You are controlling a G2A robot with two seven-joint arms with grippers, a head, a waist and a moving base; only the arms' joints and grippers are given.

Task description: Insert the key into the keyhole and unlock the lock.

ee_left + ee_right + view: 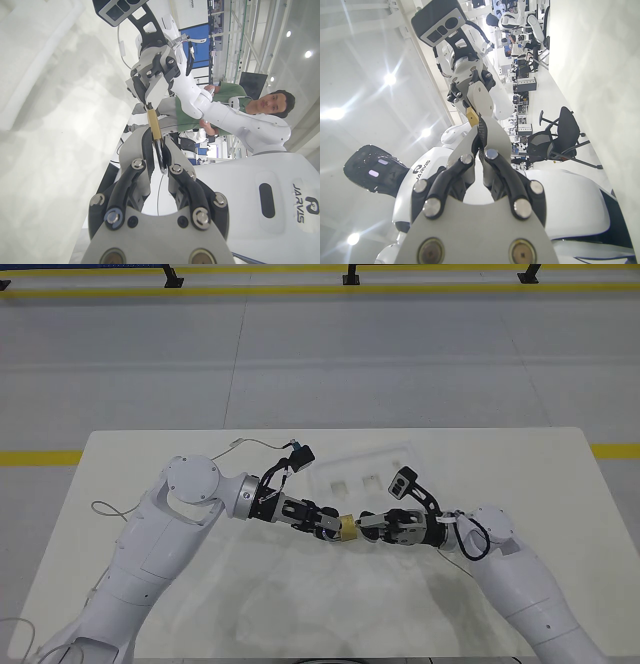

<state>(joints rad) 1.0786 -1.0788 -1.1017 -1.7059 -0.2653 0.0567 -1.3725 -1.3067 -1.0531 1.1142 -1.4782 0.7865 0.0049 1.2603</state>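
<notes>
A small brass padlock (347, 527) hangs above the middle of the white table (300, 604), held between both arms. In the left wrist view my left gripper (157, 140) is shut on the lock's silver shackle (161, 160), and the brass body (154, 125) points away from it. My right gripper (147, 102) meets the body's far end, shut on the key, which is almost wholly hidden by its fingers. In the right wrist view the right gripper (478, 125) is shut tight against the brass body (471, 116), with the left gripper (467, 105) just beyond. From above, the left gripper (325, 524) and the right gripper (372, 524) face each other.
A clear plastic tray (370, 464) lies on the table behind the grippers. A thin cable (250, 444) runs along the back left of the table. Bare tabletop stretches in front of both arms, towards the near edge.
</notes>
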